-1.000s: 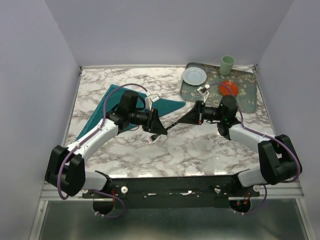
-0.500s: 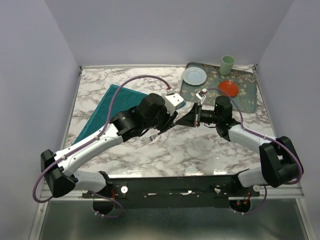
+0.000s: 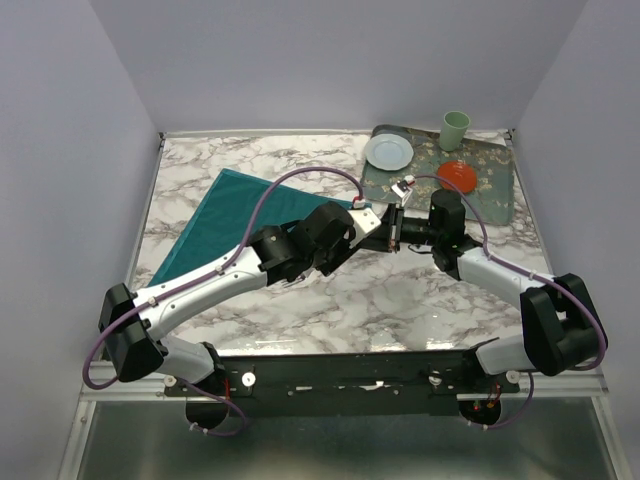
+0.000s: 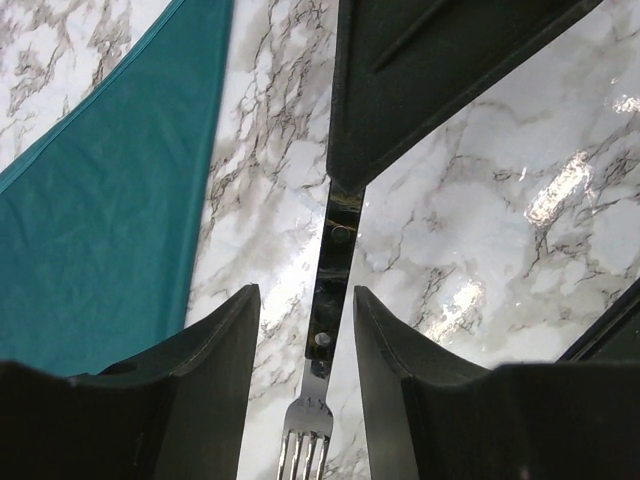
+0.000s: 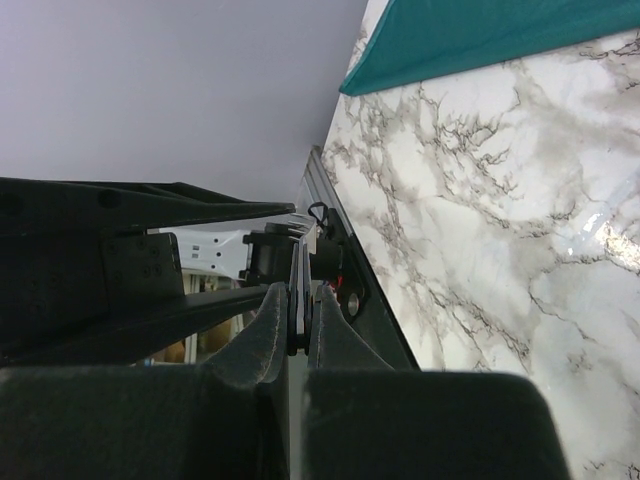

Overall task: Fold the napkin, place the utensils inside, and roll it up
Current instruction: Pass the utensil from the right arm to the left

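Well, the only label I can find is a small white tag [image 3: 405, 185] on the right arm [image 3: 490, 270], just in front of the tray [image 3: 490, 190], and it is too small for me to read.

That tray is grey-green and patterned, and sits at the far right corner of the bench [image 3: 400, 300]. On it I see a white plate [image 3: 388, 152] at its far left, a red bowl [image 3: 457, 176] near its middle, and a pale green cup [image 3: 455, 130] on its far edge. I cannot tell whether anything is in the cup or the bowl.

Just off the tray's near left corner, the right jaws are pressed together on the dark handle end of the fork [image 4: 322, 330]; my right wrist view shows the handle edge-on, pinched between the two tips. The fork's silver tines point away from the tray. The left arm [image 3: 210, 285] comes in from the side away from the tray, and its jaws are spread, one on each side of the fork's handle, with a gap showing on both sides.

The napkin [image 3: 225, 220] lies flat on the bench, well to the left of the tray and partly under the left arm; the corner nearest the tray peeks out just past that arm.

The bench top is white marble with grey veins, glossy enough to catch the lights. Plain pale lilac walls [image 3: 330, 60] close it in behind the tray and on both sides.
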